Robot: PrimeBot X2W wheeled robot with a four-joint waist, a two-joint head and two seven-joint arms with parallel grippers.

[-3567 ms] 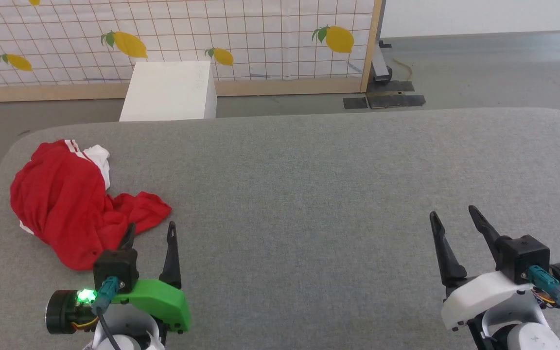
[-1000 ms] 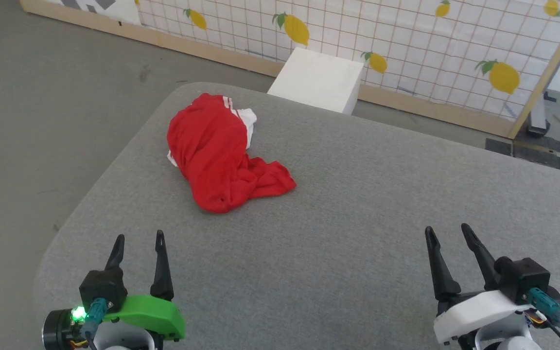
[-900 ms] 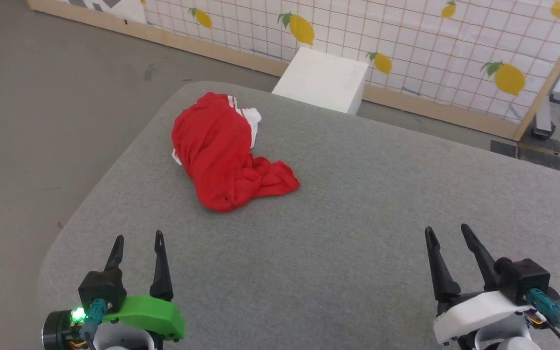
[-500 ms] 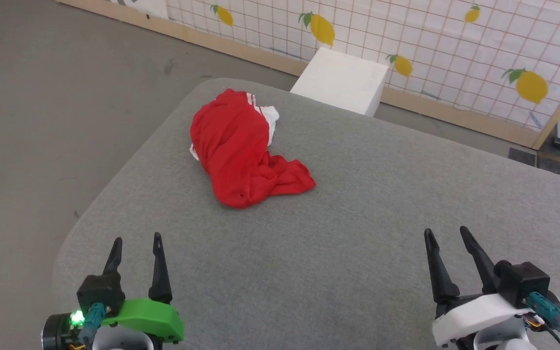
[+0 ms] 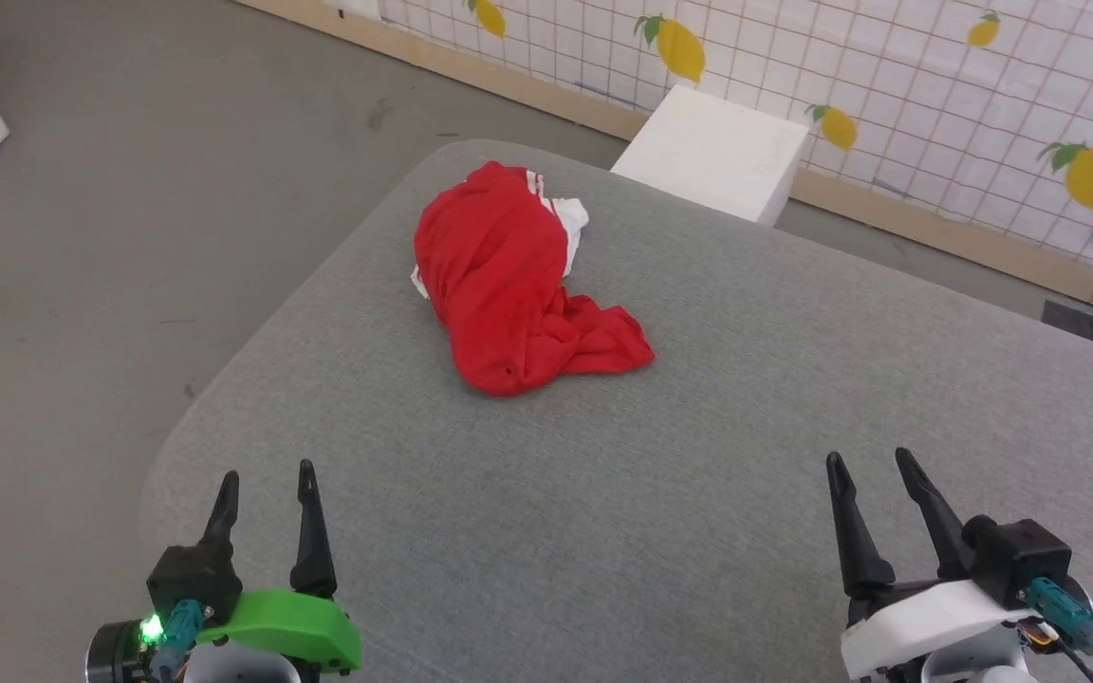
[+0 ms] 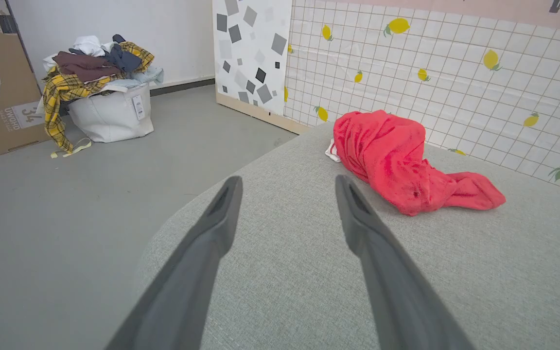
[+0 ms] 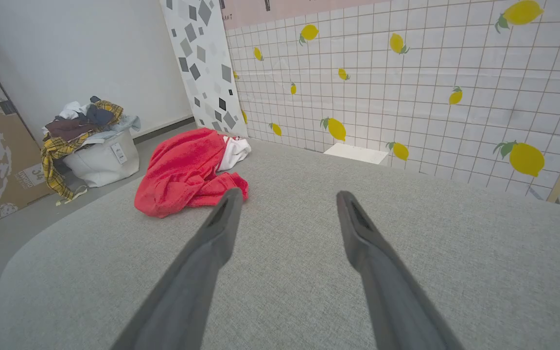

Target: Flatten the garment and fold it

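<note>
Near the far left corner of the grey padded table (image 5: pixel 698 427), the red shirt (image 5: pixel 509 285) lies crumpled in a heap, a white sleeve showing on its far side. Along the near edge, the left gripper (image 5: pixel 267 471) and the right gripper (image 5: pixel 868 456) each have their fingers moderately parted, holding nothing, well apart from the shirt.

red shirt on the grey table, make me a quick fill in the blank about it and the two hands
1. The crumpled garment on the table is mostly ____, with a bit of white sleeve showing.
2. The left hand and the right hand both have their fingers ____ and hold nothing.
3. In the head view the garment lies nearer the ____ hand.
4. The white basket on the floor is piled with ____.

Missing words: red; open; left; clothes
</note>
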